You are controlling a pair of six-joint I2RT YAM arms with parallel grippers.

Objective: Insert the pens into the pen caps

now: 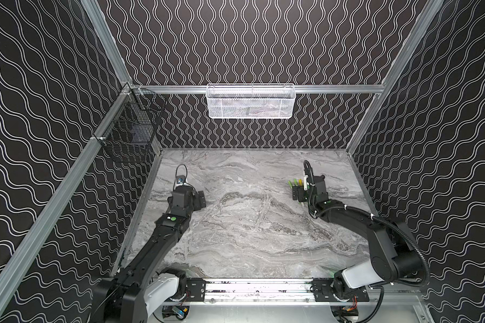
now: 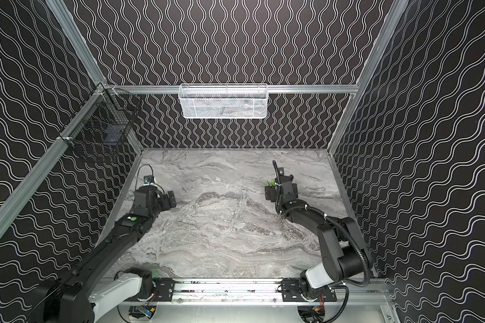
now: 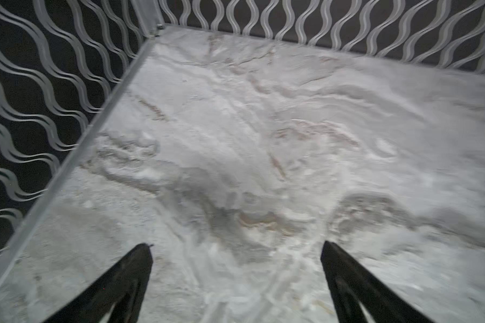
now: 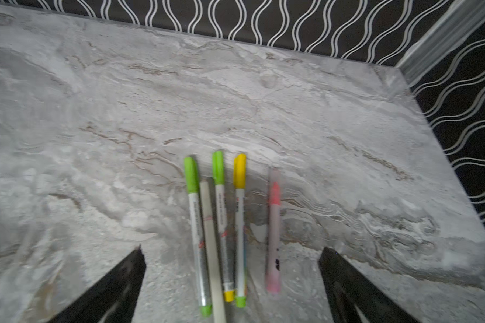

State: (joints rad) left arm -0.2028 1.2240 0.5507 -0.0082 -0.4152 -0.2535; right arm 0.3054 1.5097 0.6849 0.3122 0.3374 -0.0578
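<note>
- right gripper [image 4: 232, 249]: jaws spread wide, nothing held. The pens [image 1: 296, 183] lie right of centre in both top views, just past its tips.
- left gripper [image 3: 237, 244]: wide too, empty, over bare table [image 3: 235, 125], left of centre, well apart from the pens.
- right wrist view: four lie side by side, all capped: green cap [image 4: 191, 174], second green cap [image 4: 218, 167], yellow cap [image 4: 240, 170], pale cap [image 4: 275, 176] over a pink tip, blurred.
- cream barrel [image 4: 212, 237] touches the first green pen; no cap seen, can't tell what it is.
- judgement: capping looks done, step is clearing off. Lift straight up with jaws wide and no side sweep, since thin pens roll.
- check: the yellow-capped pen's tail looks green and its neighbour's yellow, possibly swapped.
</note>
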